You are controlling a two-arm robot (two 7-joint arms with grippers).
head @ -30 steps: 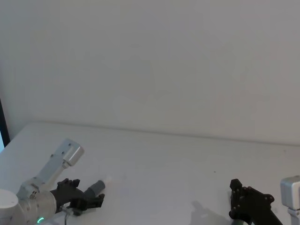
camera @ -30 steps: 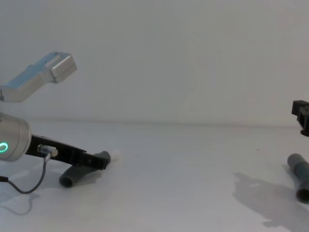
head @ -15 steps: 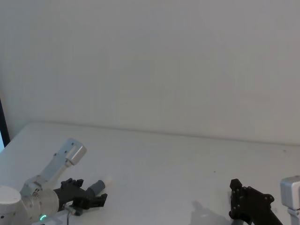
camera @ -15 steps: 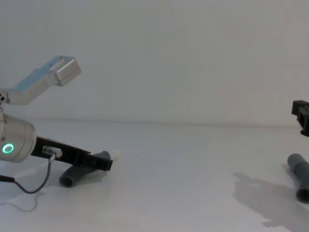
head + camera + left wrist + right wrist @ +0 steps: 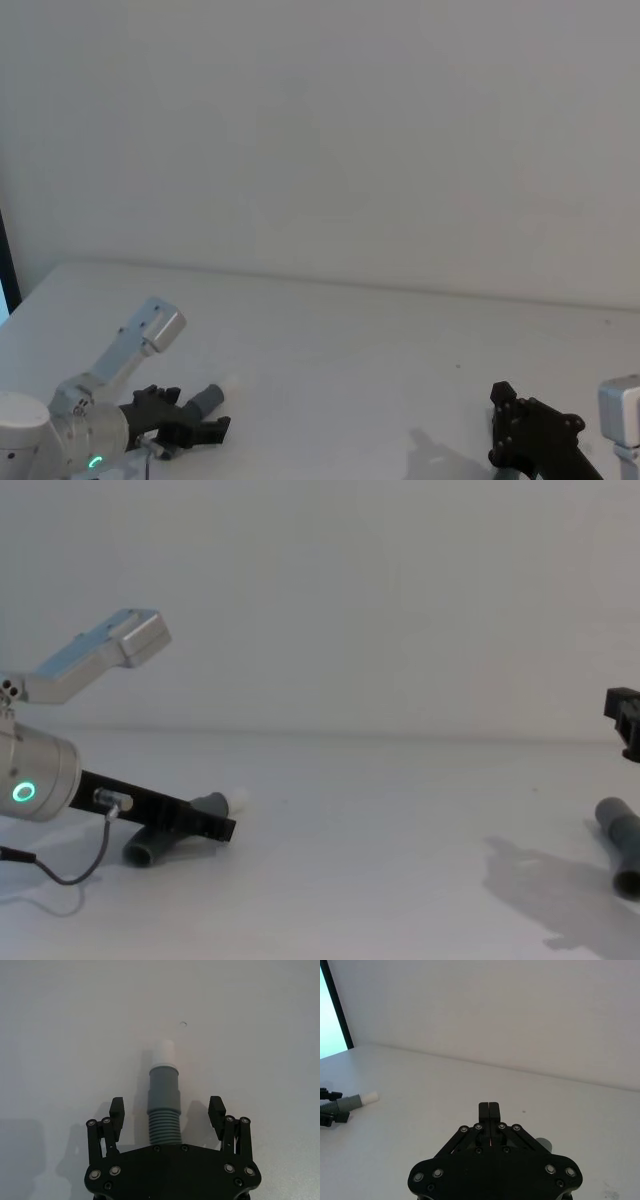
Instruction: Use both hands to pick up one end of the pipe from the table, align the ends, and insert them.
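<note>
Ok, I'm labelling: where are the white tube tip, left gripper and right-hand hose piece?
white tube tip [image 5: 163, 1052]: left wrist view, its middle.
left gripper [image 5: 167, 1106]: left wrist view, between fingertips.
right-hand hose piece [image 5: 620, 840]: chest view, its middle.

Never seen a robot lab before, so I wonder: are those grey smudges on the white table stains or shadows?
Shadows, it seems. Chest view: a soft grey patch on the table lies below the raised right gripper. Head view: the same patch sits beside that gripper. Left wrist view: faint shadows lie beside the left gripper's open fingers and the pipe.
</note>
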